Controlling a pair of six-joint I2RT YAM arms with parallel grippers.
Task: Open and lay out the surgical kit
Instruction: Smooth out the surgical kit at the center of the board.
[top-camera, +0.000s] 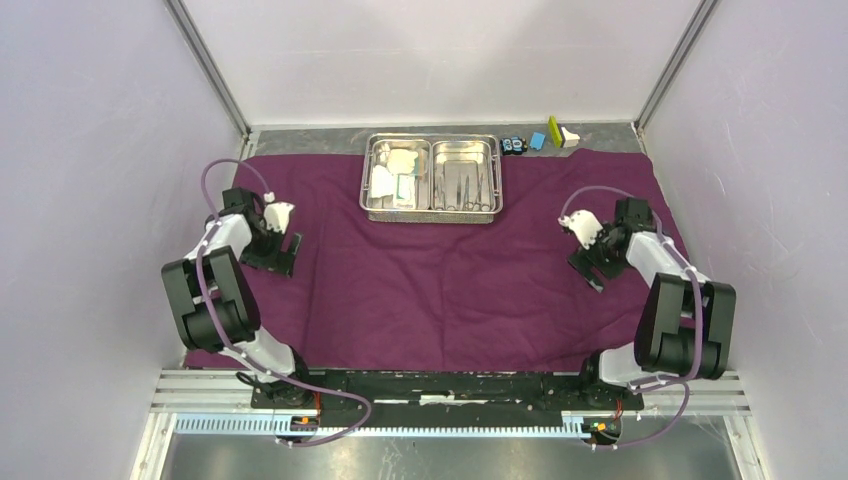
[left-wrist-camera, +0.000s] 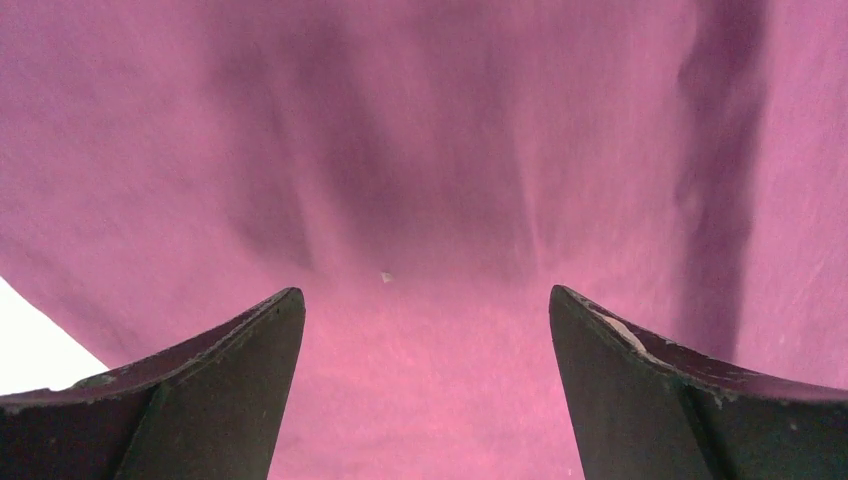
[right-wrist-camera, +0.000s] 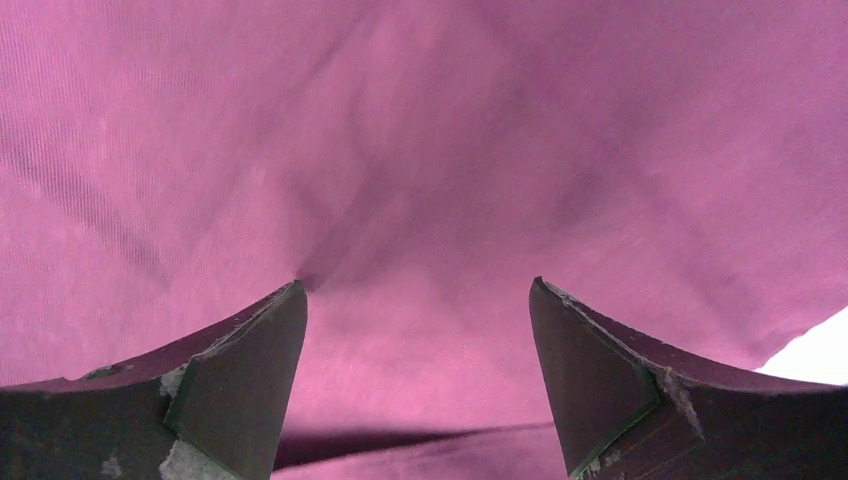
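The plum-purple cloth (top-camera: 440, 290) lies spread over the table. At its far middle stands the steel tray (top-camera: 433, 208): white packet and gauze pads (top-camera: 395, 175) fill its left compartment, slim steel instruments (top-camera: 465, 185) its right. My left gripper (top-camera: 278, 262) hangs open over the cloth's left part, close above the fabric (left-wrist-camera: 430, 180), nothing between its fingers. My right gripper (top-camera: 590, 272) is open over the cloth's right part, and its wrist view shows only wrinkled cloth (right-wrist-camera: 420, 180) with a fold under the jaws.
Small blue and yellow-green blocks (top-camera: 541, 136) sit behind the tray at the back edge. White walls and metal posts close in the table on three sides. The cloth's edge shows at the lower left of the left wrist view and lower right of the right wrist view.
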